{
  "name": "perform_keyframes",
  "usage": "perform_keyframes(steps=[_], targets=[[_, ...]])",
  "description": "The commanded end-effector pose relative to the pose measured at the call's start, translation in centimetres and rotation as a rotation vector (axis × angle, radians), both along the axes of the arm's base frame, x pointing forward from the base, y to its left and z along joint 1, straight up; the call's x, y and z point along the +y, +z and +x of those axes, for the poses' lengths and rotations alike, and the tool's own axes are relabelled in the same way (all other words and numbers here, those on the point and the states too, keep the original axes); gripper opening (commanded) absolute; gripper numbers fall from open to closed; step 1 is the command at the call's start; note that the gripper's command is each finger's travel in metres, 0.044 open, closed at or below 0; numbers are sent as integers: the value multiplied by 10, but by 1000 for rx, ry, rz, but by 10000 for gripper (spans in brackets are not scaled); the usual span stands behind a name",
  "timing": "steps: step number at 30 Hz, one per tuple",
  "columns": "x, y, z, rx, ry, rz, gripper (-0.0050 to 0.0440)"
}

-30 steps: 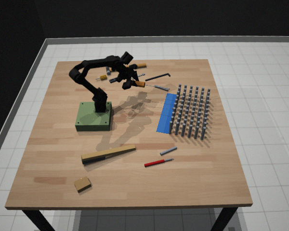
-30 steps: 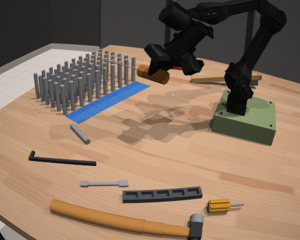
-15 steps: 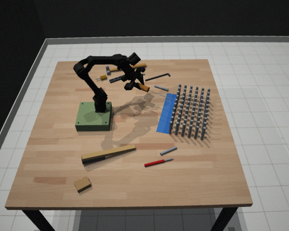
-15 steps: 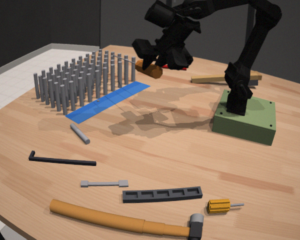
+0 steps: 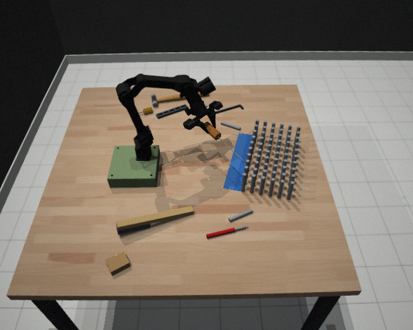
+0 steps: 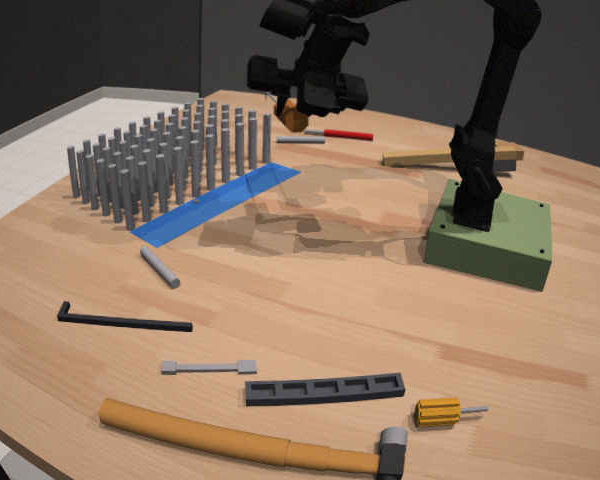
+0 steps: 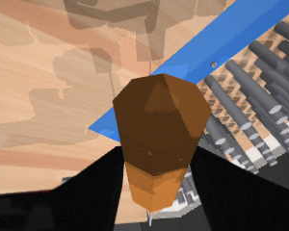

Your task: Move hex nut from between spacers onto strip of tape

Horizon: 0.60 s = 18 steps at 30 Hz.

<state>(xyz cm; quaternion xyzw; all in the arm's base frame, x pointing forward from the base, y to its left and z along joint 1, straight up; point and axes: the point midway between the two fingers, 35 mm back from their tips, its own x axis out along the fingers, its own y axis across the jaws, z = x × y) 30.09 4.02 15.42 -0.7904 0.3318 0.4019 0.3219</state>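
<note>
Table [image 5: 270, 248]: lots of loose clutter, none of it near the hand.

Arm [image 5: 135, 117]: arched up from the base and reaching out. The hand [image 5: 204, 124] is well above the table and pitched down toward the work.

Spacers [image 5: 244, 181]: all standing as far as I can see, ahead of the hand and beyond the pick tip. The shaft is long, but the tip is raised above them, so a small wrist yaw or a lift with sideways drift would not swing it into the nearest row.

Strip [image 5: 235, 174]: below and ahead of the hand, just on the hand's side of the spacers.

Pick [image 5: 231, 149]: the hand is clenched on its orange-brown handle, and the shaft points away, roughly level, well above the strip. The tip is up in the air, higher than the spacer tops. Risk: the handle sits straight in the fingers, but it could rotate under side load and send the tip somewhere I didn't intend.

Nut [image 6: 197, 199]: out of the spacers and lying on the strip, ahead of and below the hand, close to the spacer-side edge. It looks fully on the blue, but the margin is thin.
</note>
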Motion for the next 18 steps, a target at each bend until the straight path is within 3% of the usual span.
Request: perform_keyframes(steps=[1,18], targets=[[-19,16,17,-29,-134,10,-50],[-98,24,47,-25,-578,10,-50]])
